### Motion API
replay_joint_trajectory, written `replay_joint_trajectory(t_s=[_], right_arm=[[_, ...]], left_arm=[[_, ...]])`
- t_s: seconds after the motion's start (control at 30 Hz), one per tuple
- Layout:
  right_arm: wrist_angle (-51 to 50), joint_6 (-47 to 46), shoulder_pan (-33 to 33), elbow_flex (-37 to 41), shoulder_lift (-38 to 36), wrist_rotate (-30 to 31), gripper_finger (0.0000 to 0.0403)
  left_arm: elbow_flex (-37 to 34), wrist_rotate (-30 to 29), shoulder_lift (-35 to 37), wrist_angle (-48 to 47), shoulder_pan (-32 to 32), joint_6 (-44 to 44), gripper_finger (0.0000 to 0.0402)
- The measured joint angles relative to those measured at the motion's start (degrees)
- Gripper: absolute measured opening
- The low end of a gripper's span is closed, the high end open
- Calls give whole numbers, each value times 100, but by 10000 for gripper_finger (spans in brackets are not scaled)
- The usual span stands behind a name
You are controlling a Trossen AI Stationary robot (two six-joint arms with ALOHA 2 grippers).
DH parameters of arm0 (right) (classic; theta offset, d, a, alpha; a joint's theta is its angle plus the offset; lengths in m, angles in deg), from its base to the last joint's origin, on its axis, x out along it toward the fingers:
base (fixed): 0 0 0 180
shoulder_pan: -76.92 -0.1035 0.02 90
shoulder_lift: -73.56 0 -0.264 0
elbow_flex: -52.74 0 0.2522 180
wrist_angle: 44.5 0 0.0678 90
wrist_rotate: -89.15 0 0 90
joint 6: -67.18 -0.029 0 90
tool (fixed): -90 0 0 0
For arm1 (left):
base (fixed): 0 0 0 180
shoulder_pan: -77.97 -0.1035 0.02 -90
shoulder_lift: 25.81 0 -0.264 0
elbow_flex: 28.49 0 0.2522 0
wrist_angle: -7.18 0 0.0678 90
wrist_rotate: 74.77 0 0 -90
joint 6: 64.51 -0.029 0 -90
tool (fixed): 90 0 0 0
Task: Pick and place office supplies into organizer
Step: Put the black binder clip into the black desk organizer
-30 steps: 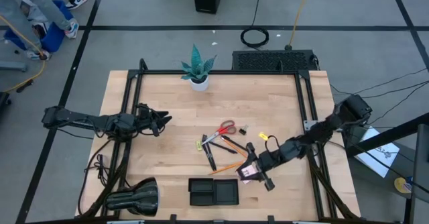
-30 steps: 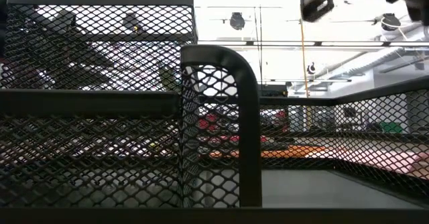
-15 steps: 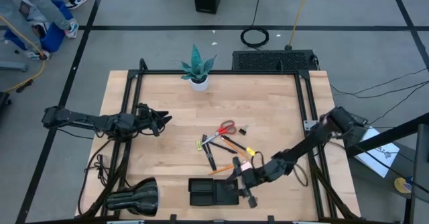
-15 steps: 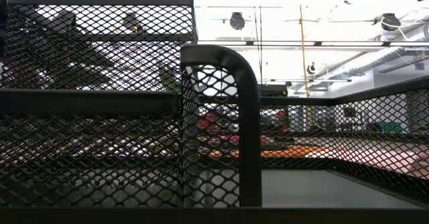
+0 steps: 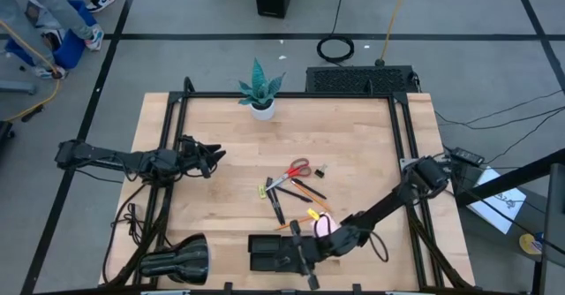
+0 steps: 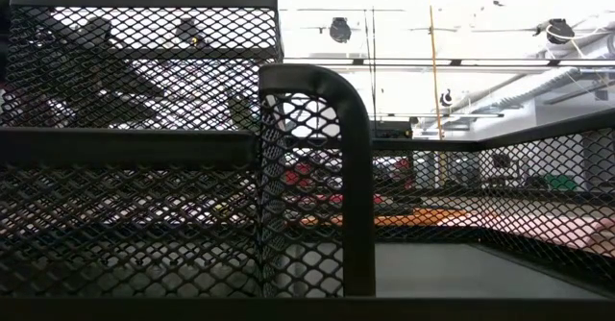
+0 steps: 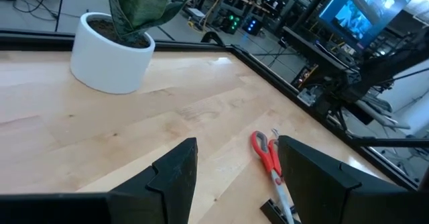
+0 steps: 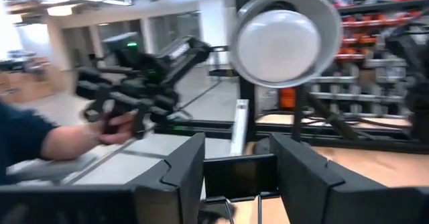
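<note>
The organizer (image 5: 265,253), a low black tray, sits near the table's near edge; its mesh walls (image 6: 307,186) fill the low view. My right gripper (image 5: 301,256) hovers over the organizer's right half, shut on a small black clip (image 8: 238,176). Red-handled scissors (image 5: 297,169), black pens (image 5: 278,205), an orange pencil (image 5: 298,222) and a pink note pad (image 5: 324,227) lie flat on the table mid-right. Another black clip (image 5: 320,169) lies next to the scissors. My left gripper (image 5: 214,159) waits open at the table's left side. My right gripper pinches the black clip by its two side ends (image 8: 210,177) between its two fingers. The fingers are about level and point toward the table's left. The clip spans the gap, lifted clear, with its thin wire loops (image 8: 259,205) hanging below.
A black lamp (image 5: 177,260) lies at the near left corner, its shade (image 8: 288,36) facing my right gripper. A potted plant (image 5: 261,92) stands at the far edge. Black frame rails (image 5: 168,171) run along both sides. Beyond the table, a person's hand (image 8: 117,125) grips a dark control arm.
My right gripper has travelled toward the table's near edge and left, from beside the note pad to above the organizer, and has passed out of the top of the low view. The supplies on the table have stayed where they were.
</note>
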Motion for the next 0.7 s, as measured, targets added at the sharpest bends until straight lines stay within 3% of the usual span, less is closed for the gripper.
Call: replay_joint_trajectory(t_s=[0.4, 0.7], right_arm=[[-354, -17, -48, -1256, 973, 729, 151], [-910, -201, -248, -1445, 1111, 1597, 148]], left_arm=[[0, 31, 0, -11, 1, -133, 212], [0, 9, 0, -24, 1, -133, 212]])
